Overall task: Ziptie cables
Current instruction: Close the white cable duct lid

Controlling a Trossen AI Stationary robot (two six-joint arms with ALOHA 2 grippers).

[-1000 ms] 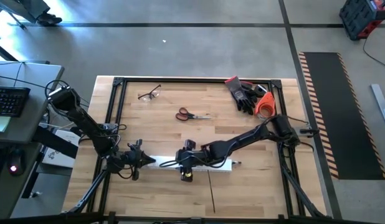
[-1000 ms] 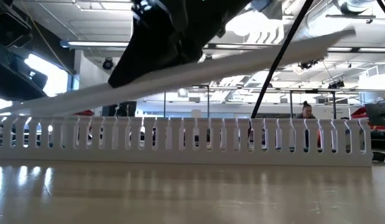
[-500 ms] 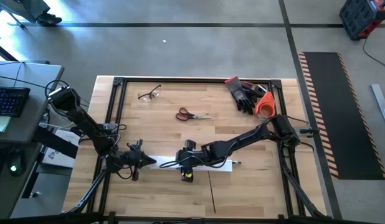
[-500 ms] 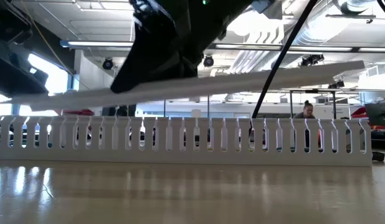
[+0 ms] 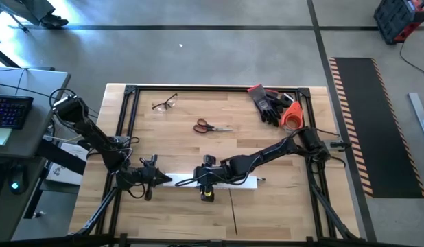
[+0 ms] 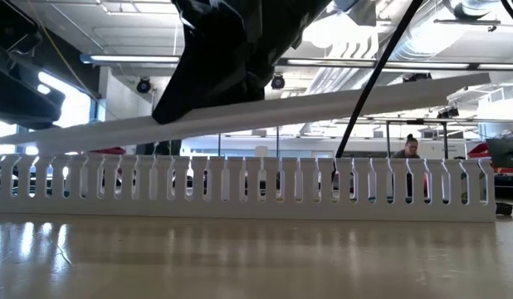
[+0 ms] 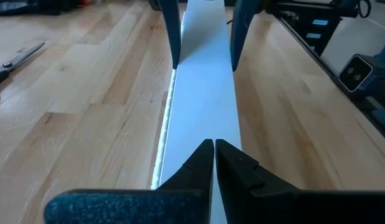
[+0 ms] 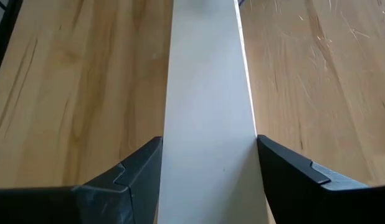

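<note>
Wooden table (image 5: 184, 213): glasses (image 5: 165, 104), scissors (image 5: 210, 126), gloves (image 5: 269, 104), white slotted duct (image 6: 240, 187).

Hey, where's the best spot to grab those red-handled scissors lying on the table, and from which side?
Probably from straight above, across the closed blades just right of the pivot. The scissors lie flat on the table, so only a top-down pinch fits; the blades form one narrow bar, while the red handle loops are wider and hollow.

Left gripper (image 7: 214, 149) low near the table's left edge, fingers pressed together; right gripper (image 8: 208, 155) mid-table, fingers spread, arm stretched leftward.
</note>
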